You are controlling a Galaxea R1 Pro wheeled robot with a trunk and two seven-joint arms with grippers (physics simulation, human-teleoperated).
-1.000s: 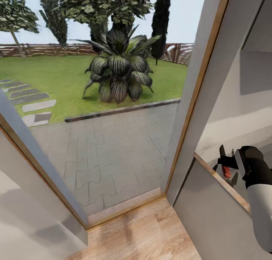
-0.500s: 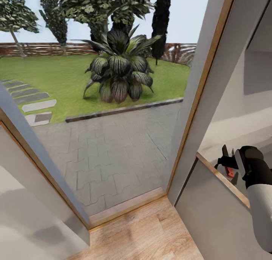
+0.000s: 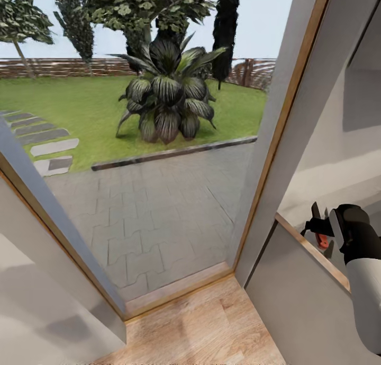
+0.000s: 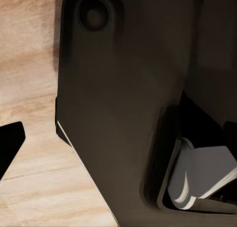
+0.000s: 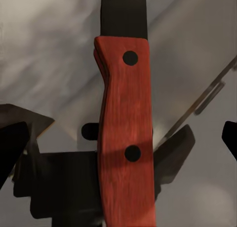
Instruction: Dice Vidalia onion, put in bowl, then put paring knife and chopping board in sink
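Right gripper [image 3: 319, 231] is open around the knife's red handle, blade dark beyond the fingers. Light, stiff, slim; that handle's the safe hold. Left gripper: can't tell, probably idle.

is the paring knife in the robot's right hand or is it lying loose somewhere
Lying loose. The right hand is open around the paring knife, its red-orange handle between the dark fingers, and red shows at that hand in the head view.
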